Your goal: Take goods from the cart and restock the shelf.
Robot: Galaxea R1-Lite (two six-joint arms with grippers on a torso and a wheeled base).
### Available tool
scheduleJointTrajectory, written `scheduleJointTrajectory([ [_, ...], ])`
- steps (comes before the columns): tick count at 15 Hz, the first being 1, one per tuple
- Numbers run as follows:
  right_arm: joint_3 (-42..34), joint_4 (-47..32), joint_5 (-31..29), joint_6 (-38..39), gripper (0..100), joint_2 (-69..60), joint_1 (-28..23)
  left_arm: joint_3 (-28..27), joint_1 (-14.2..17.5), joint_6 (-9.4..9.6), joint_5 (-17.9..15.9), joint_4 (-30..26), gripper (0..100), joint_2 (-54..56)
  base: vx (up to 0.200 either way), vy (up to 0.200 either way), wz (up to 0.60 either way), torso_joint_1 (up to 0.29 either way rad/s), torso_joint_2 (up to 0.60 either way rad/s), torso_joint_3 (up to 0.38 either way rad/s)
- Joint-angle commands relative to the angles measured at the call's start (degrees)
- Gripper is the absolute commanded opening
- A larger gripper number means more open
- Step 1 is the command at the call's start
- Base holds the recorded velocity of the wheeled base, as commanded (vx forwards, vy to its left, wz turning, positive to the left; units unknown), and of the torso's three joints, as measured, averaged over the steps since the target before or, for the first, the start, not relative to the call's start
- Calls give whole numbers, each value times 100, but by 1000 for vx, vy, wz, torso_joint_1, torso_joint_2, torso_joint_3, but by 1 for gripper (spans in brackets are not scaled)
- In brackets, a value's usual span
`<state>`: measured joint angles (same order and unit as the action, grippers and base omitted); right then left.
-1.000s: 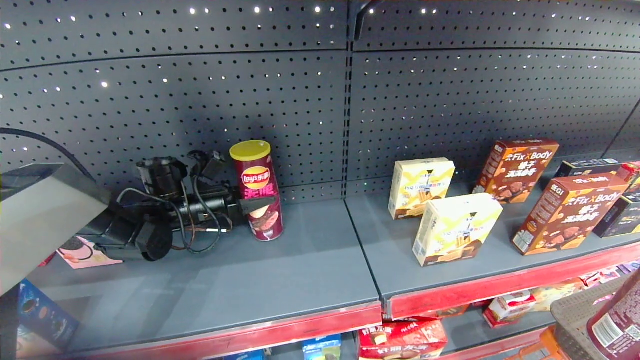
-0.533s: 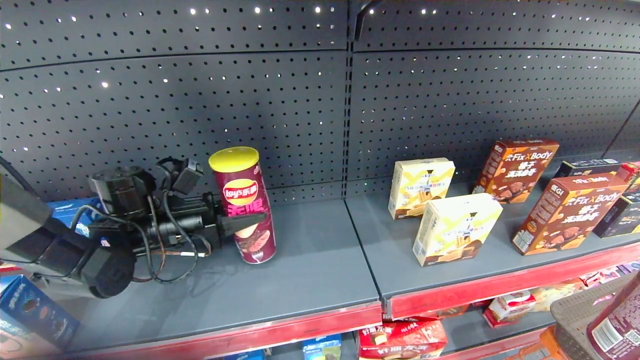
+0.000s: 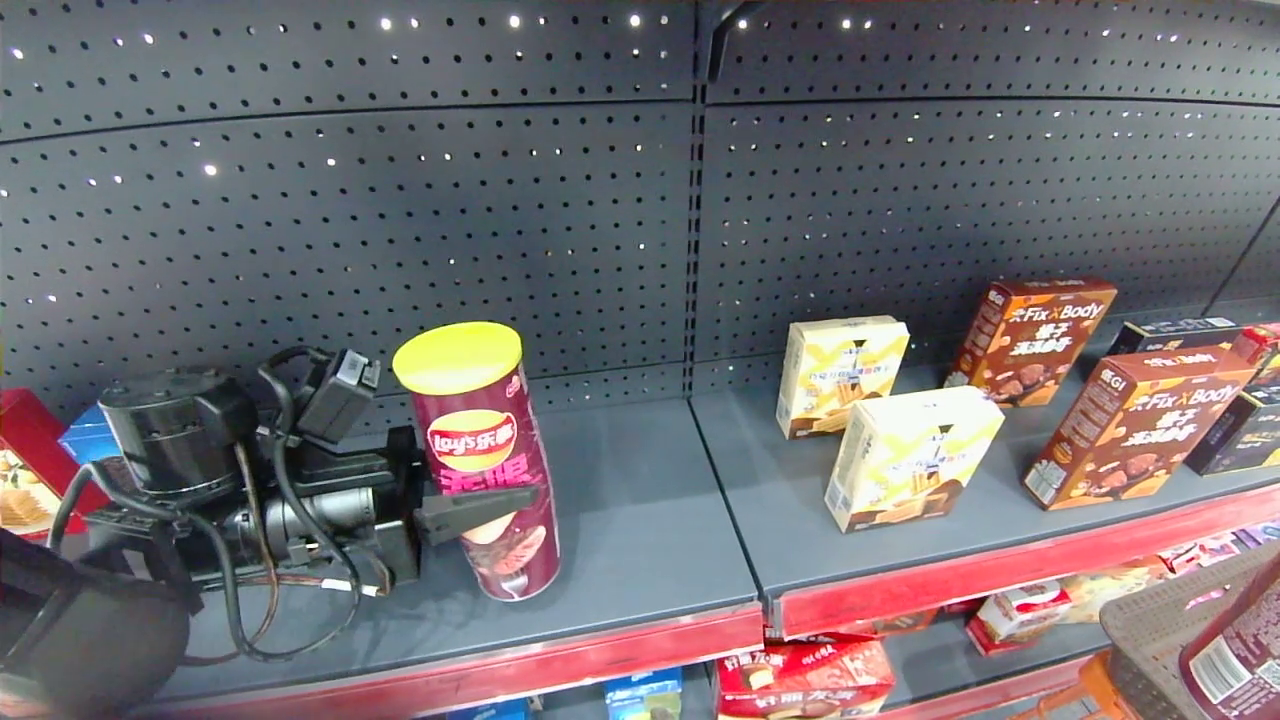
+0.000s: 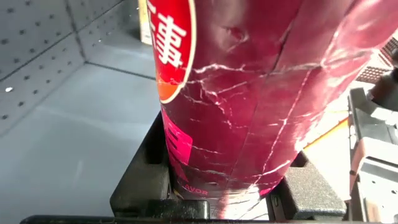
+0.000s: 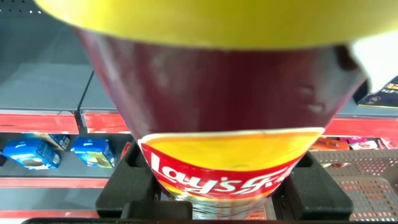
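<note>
Standing upright near the front edge of the grey shelf (image 3: 640,520), the chips can (image 3: 478,440), maroon with a yellow lid, is clamped at mid-height by the jaws of the left gripper (image 3: 492,512), one jaw on each side of it. Whether its base touches the shelf cannot be told. In the left wrist view the same chips can (image 4: 249,93) sits between the left gripper's (image 4: 224,190) dark jaws above the shelf deck (image 4: 74,137).

The right gripper (image 5: 217,196) has its jaws closed on a second can (image 5: 224,124) of the same kind, lid toward the camera. In the head view this second can (image 3: 1235,650) shows at the lower right, just beside a grey basket (image 3: 1150,620); what the basket holds cannot be made out.

The shelf's right bay holds two cream boxes (image 3: 843,372) (image 3: 912,455) and two brown boxes (image 3: 1030,338) (image 3: 1135,425), all upright, the front one of each pair nearer the edge. The lower shelf holds red packs (image 3: 805,680).

A second ago the chips can stood close to the pegboard back (image 3: 400,220); since then the left arm has drawn it forward and toward the robot's left, to the front edge. The boxes have not moved.
</note>
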<state>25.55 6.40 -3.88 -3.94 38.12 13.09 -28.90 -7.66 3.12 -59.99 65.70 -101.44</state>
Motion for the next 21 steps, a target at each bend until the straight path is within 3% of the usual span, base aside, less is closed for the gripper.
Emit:
scheduleJointTrajectory([
  [1,-6,2,-8,-2,0,-50,0,183,-175,4,84,110,0,107,0,0,0,0,0,0],
  [7,2,2,-8,-2,0,-50,9,526,-192,-13,242,1103,0,-561,0,0,0,0,0,0],
  [14,-6,2,1,-2,0,-50,27,491,36,-4,233,1138,0,-772,0,0,0,0,0,0],
  [21,-59,2,10,-2,0,-68,35,517,36,-4,233,1288,0,-913,0,0,0,0,0,0],
])
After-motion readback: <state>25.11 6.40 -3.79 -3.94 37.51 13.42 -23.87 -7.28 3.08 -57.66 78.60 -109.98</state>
